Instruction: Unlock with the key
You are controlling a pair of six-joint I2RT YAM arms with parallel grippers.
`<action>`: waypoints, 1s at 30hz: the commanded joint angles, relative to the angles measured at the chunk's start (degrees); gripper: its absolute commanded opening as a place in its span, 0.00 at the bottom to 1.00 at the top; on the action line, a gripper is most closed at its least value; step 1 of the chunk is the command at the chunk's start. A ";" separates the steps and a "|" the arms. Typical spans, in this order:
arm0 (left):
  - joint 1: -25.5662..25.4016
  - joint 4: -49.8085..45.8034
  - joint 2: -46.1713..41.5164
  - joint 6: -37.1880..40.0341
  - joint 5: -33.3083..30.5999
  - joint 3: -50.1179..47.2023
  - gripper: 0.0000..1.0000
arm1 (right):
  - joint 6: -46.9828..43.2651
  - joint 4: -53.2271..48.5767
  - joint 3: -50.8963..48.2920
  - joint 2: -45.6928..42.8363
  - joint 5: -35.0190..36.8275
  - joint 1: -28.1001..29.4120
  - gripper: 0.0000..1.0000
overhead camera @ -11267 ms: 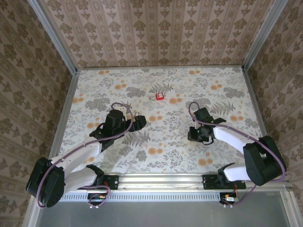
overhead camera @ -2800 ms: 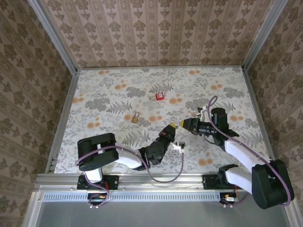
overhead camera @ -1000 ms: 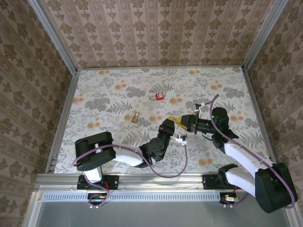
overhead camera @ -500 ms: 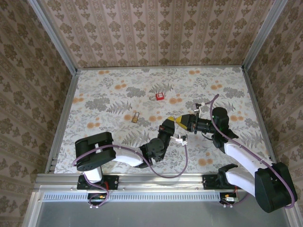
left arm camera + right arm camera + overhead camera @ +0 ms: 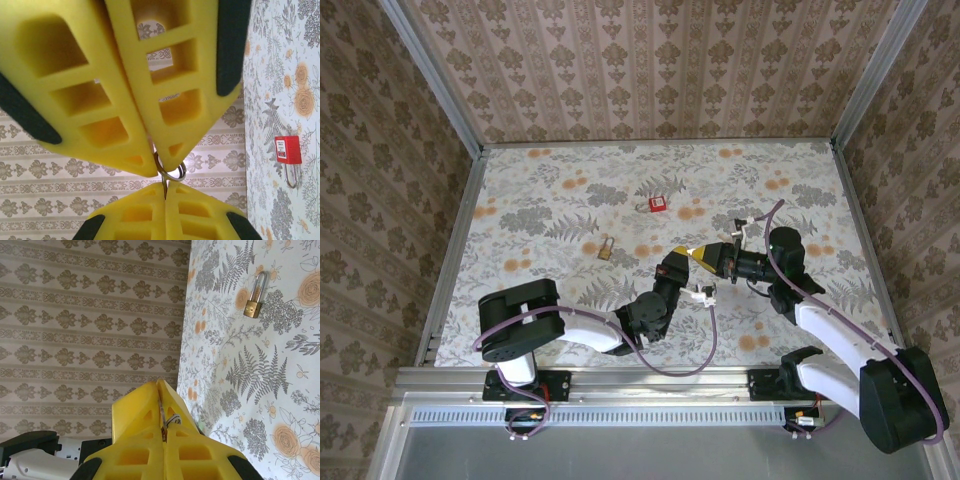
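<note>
A: Two padlocks are lying on the table [image 5: 520,190], and both shackles are looking shut to me, so I'm judging the unlocking itself not yet done. From the left, the brass padlock [image 5: 606,247] is lying near the middle, and the red padlock [image 5: 657,204] is sitting further back, to its right.

B: And the arms?

A: They're meeting tip to tip just right of the brass one, seemingly held up off the table. The left gripper [image 5: 159,162] is pinching the key ring [image 5: 171,175], its fingers pressed together on it. The right gripper [image 5: 164,437] is gripping the same ring from the opposite side, its pads squeezed onto a sliver of metal.

B: So it's a handover?

A: I'm reading it that way, though which arm is giving I cannot tell. The key's blade is mostly hidden between the pads. What's remaining, I'd guess, is one gripper letting go, the key going into a lock, and the turn.

B: Any box or tray holding things?

A: None that I'm making out. Both locks are lying straight on the patterned surface, well apart from the key
</note>
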 commanded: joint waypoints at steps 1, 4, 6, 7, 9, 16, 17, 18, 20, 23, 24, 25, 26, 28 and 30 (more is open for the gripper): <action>-0.93 0.97 -1.11 -0.87 1.43 0.95 0.00 | -2.07 -0.97 3.07 -2.01 0.33 0.32 0.07; -0.93 0.98 -1.34 -0.68 1.03 0.55 0.00 | -2.93 -2.51 4.03 -2.76 0.53 0.31 0.04; -0.93 1.01 -1.50 -0.66 0.99 0.42 0.00 | -2.81 -2.61 4.37 -3.03 0.53 0.36 0.04; -0.93 1.00 -1.59 -0.45 0.99 0.49 0.00 | -2.73 -2.63 4.49 -3.12 0.41 0.32 0.03; -0.93 0.99 -1.71 -0.29 0.99 0.67 0.00 | -2.76 -2.94 4.53 -3.43 0.36 0.31 0.03; -0.93 0.94 -1.40 -0.14 1.34 1.01 0.00 | -3.24 -4.89 4.33 -4.42 0.79 0.36 0.02; -0.93 0.92 -1.37 -0.05 1.34 1.02 0.00 | -3.42 -5.17 4.38 -4.53 0.81 0.31 0.02; -0.93 0.98 -1.37 -0.09 1.34 0.96 0.00 | -3.37 -5.14 4.36 -4.58 0.59 0.35 0.02; -1.01 0.93 -1.46 -0.10 1.43 0.86 0.00 | -3.35 -5.19 4.45 -4.70 0.36 0.40 0.03; -1.02 0.97 -1.72 -0.09 1.65 0.60 0.00 | -3.65 -5.63 4.62 -5.13 0.51 0.40 0.12; -1.11 0.95 -1.89 -0.16 1.75 0.51 0.00 | -3.93 -6.23 4.77 -5.31 0.70 0.44 0.18; -1.17 0.86 -2.06 -0.19 1.90 0.42 0.00 | -4.34 -7.08 4.89 -5.56 0.93 0.46 0.22; -1.22 0.85 -2.15 -0.23 1.97 0.29 0.00 | -4.79 -7.50 5.05 -5.71 1.02 0.40 0.23; -1.28 0.86 -2.25 -0.23 2.04 0.11 0.00 | -5.63 -8.99 5.68 -6.16 1.30 0.39 0.27; -1.46 0.76 -2.17 -0.18 2.04 -0.15 0.00 | -6.51 -10.14 6.11 -6.30 1.45 0.27 0.28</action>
